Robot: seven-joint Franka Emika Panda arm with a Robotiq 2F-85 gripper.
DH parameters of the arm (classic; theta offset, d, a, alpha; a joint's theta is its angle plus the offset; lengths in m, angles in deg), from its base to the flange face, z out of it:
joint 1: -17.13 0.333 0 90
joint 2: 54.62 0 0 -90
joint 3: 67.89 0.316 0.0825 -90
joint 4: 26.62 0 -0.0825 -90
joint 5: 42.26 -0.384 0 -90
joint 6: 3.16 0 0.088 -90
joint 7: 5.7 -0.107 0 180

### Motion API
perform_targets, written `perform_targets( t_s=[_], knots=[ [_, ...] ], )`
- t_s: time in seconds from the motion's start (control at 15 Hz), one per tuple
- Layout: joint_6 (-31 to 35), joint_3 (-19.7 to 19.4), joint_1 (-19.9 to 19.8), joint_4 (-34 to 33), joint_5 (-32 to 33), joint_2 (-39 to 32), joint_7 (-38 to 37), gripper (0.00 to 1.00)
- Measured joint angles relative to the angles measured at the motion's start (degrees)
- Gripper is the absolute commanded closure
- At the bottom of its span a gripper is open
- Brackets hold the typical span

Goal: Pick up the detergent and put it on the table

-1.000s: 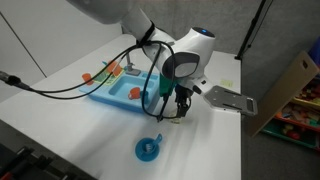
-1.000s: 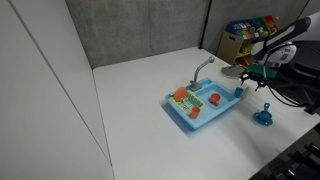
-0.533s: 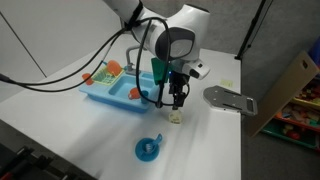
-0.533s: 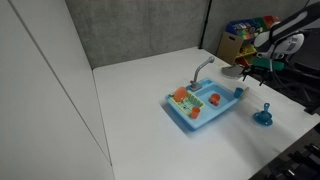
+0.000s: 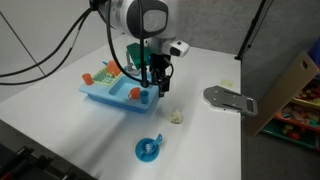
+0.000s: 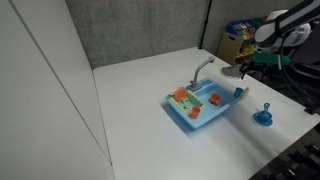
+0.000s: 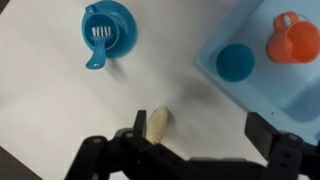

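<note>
Hovering over the bench [image 5: 60, 112] with my claw [image 5: 158, 87] spread wide and nothing in it. The detergent [image 5: 177, 117] lies on the bare white top, below me and a little to the side, clear of the sink [image 5: 105, 97] and apart from the dish [image 5: 148, 149]. So by my reading the job looks as good as done, and what matters now is not spoiling it.

In the wrist view the lump sits off centre, close under one finger [image 7: 135, 132] rather than in the middle of the gap. That's my first worry: if I drop or swing low on that side, that finger clips it and it skids or rolls. It looks small, rounded and light, so a slight touch would probably send it off.

Second worry is where it would go. A nudge one way carries it toward the dish, the other way up against the sink wall, and either makes it awkward to reach.

Third, the sink itself is just beside me in an exterior view, so a careless sideways move lower down could knock its rim and jolt the toys inside.

Straight up is the safe call.
</note>
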Motion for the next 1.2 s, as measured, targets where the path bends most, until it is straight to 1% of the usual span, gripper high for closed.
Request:
perform_targets(
  t_s=[0.4, 0.73, 0.93, 1.2],
  knots=[
    [4.4, 0.6, 2.5, 9.8, 6.1, 8.5, 4.3, 0.0],
    [4.9, 1.4, 3.0, 16.7, 9.6, 16.0, 7.7, 0.0],
    [4.4, 1.6, 2.9, 19.3, 9.9, 19.4, 8.9, 0.0],
    [4.4, 1.6, 2.8, 20.1, 9.9, 20.1, 9.3, 0.0]
  ],
)
